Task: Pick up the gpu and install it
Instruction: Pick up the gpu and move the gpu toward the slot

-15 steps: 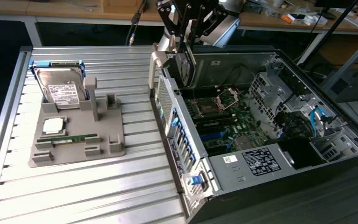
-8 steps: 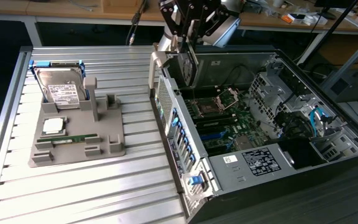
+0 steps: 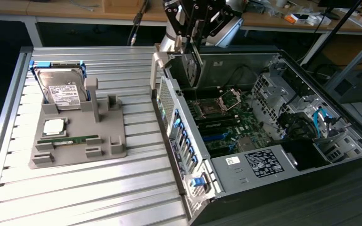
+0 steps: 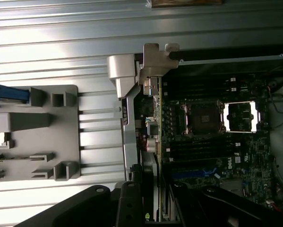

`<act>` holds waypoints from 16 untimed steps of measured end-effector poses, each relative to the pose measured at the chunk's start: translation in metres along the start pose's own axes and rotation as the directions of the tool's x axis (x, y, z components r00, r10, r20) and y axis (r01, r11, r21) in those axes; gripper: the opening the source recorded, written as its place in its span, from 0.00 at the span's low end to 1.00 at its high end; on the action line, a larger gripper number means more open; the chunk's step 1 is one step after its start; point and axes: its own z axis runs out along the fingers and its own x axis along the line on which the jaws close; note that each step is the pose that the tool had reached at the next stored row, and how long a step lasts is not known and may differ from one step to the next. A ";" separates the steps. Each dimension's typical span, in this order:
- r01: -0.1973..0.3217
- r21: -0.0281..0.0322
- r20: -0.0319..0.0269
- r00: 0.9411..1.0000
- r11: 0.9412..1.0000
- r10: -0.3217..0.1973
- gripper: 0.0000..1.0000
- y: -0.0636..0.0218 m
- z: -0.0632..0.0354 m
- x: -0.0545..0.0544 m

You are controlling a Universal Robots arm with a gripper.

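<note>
The gpu (image 3: 192, 68) hangs upright from my gripper (image 3: 192, 43), over the back end of the open computer case (image 3: 332, 155). It is just inside the case's rear wall, above the motherboard (image 3: 228, 120). In the wrist view the gpu (image 4: 151, 101) shows edge-on, a thin board with its silver end bracket (image 4: 156, 59) at the far end. It lies along the line of the case's rear wall. The black fingers (image 4: 128, 208) of the gripper (image 4: 153, 210) are shut on the card's near edge. Whether the card touches a slot is hidden.
A grey holder tray (image 3: 109, 150) lies on the slatted metal table (image 3: 74, 197) at the exterior view's left. It carries a silver hard drive (image 3: 62, 90), a square processor (image 3: 54, 126) and a green memory stick (image 3: 68, 140). The case's drive cage and cables (image 3: 322, 120) fill its right side.
</note>
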 end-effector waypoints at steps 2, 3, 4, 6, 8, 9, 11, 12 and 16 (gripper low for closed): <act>0.000 0.000 0.000 1.000 1.000 0.000 0.27 0.0001 0.0001 -0.002; 0.000 0.000 0.000 1.000 1.000 0.000 0.27 0.0002 0.0002 -0.003; 0.000 0.000 0.000 1.000 1.000 0.000 0.27 0.0003 0.0002 -0.004; 0.000 0.000 0.000 1.000 1.000 0.000 0.27 0.0003 0.0003 -0.005; 0.000 0.000 0.000 1.000 1.000 0.000 0.27 0.0004 0.0004 -0.006; 0.000 0.000 0.000 1.000 1.000 0.000 0.27 0.0004 0.0004 -0.006; 0.000 0.000 0.000 1.000 1.000 0.000 0.27 0.0005 0.0005 -0.008; 0.000 0.000 0.000 1.000 1.000 0.000 0.27 0.0006 0.0006 -0.008; 0.000 0.000 0.000 1.000 1.000 0.000 0.27 0.0008 0.0007 -0.011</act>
